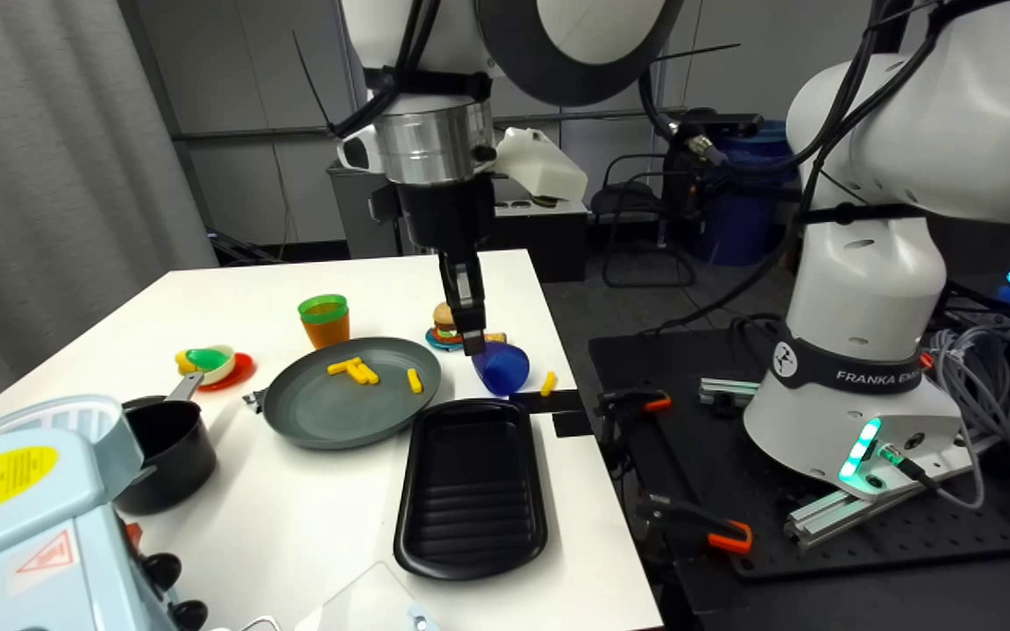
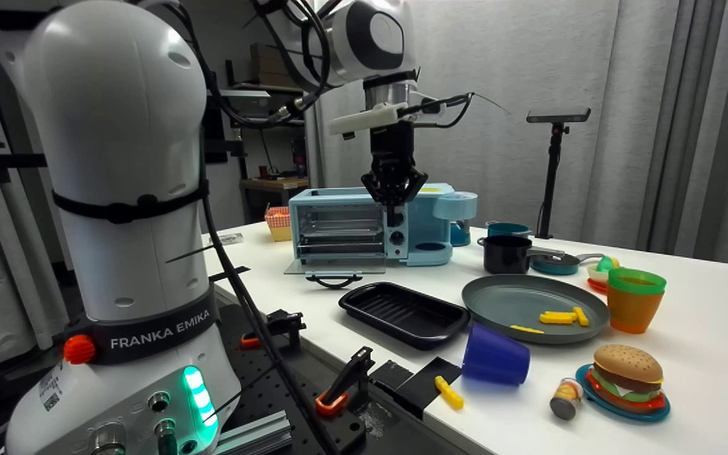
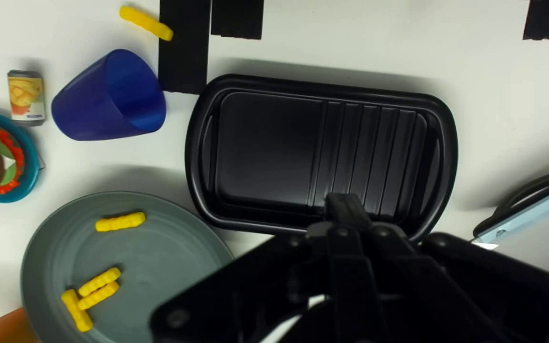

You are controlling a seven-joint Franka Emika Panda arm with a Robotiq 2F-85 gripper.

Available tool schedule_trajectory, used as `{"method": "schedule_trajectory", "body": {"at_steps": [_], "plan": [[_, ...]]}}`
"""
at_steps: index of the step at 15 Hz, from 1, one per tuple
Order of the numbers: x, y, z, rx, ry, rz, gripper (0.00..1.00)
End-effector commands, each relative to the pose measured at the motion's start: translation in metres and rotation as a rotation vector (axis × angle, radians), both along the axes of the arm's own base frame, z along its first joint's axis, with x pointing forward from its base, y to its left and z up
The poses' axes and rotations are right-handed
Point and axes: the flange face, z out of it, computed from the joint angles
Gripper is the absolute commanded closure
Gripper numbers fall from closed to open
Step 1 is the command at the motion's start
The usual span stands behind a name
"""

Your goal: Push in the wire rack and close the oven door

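Your gripper (image 2: 392,216) hangs in the air over the big white table (image 2: 718,328), pointing down, and its two fingers (image 3: 340,209) are pressed together.

On the table, the biggest thing you have is the light blue oven (image 2: 428,218). Its glass door (image 2: 332,266) is down and wide open, sticking out in front. You can spot the wire rack (image 2: 342,227) inside the oven, but you can't tell from here how far in it sits.

Next in size, you have the round grey plate (image 3: 160,286). Right beside it sits the black baking tray (image 3: 265,147), and in the wrist view your fingers show in front of the tray's long side.

After that comes the black pot (image 2: 505,256), near one end of the oven. An orange and green cup (image 2: 634,313) stands up next to the grey plate. Your blue cup (image 3: 88,105) is tipped over on its side near the tray, with its mouth turned toward it. A little teal plate (image 3: 30,162) holds a toy burger (image 2: 628,368), and a tiny can (image 3: 26,97) lies just beside that plate.

Smallest of all are the yellow sticks (image 3: 120,222): four lie on the grey plate, and one more lies by itself near the blue cup.
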Motion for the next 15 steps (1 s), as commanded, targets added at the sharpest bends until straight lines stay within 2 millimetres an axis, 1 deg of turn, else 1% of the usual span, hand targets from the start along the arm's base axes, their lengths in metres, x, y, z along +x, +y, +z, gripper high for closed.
{"method": "schedule_trajectory", "body": {"at_steps": [1,4,8,12,15], "plan": [[0.007,0.017,-0.014,-0.001,0.008,0.01,1.0],[0.012,0.032,-0.023,-0.007,0.017,0.019,1.0],[0.019,0.058,-0.032,-0.003,0.015,0.004,1.0],[0.027,0.08,-0.037,-0.002,0.004,-0.056,1.0],[0.034,0.092,-0.038,-0.002,-0.001,-0.103,1.0]]}}
